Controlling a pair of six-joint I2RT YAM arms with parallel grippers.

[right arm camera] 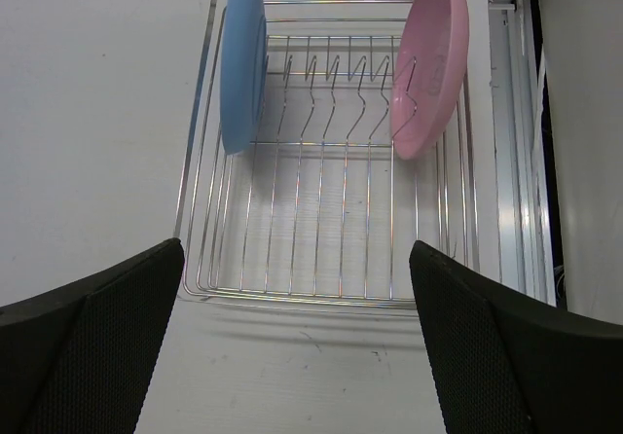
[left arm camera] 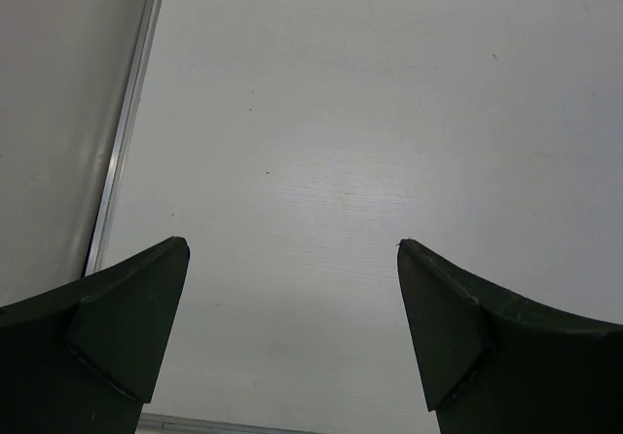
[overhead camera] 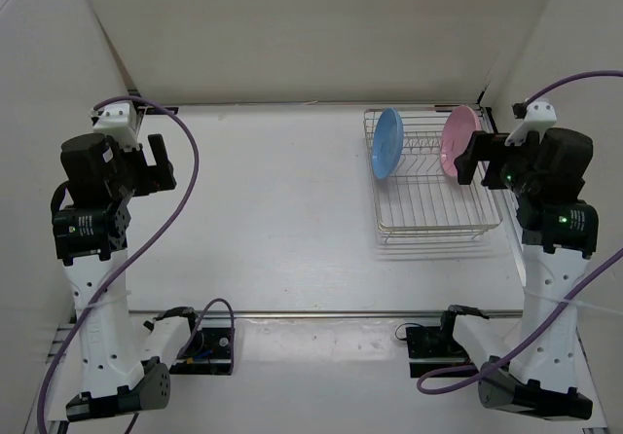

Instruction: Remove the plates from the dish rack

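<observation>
Both plates stand on edge in the dish rack point(overhead camera: 435, 205), which sits on the table point(overhead camera: 282, 210) toward its far right corner. The light blue plate point(right arm camera: 242, 59) leans at the rack's left end, and the pink plate point(right arm camera: 431, 62) is propped in the upright slots near the right end. The two are well apart, with several empty slots between them. From the right wrist view the blue plate seems to rest against the end wires instead of in a slot, though the angle makes that hard to confirm.

Nothing has been unloaded yet, so the step in hand looks like the opening approach. The right pincer point(right arm camera: 294, 254) is spread wide and holds nothing. It hovers at the near side of the rack, facing both plates across the bare wire floor. The left pincer point(left arm camera: 290, 254) is also spread wide and empty, over bare table far to the left, well away from the rack.

The right arm is the better placed to act. Its likely next move is to advance over the rack toward one plate, turn so the fingers straddle the upper rim, then close and lift straight up so the plate clears the wires without dragging the light rack along.
</observation>
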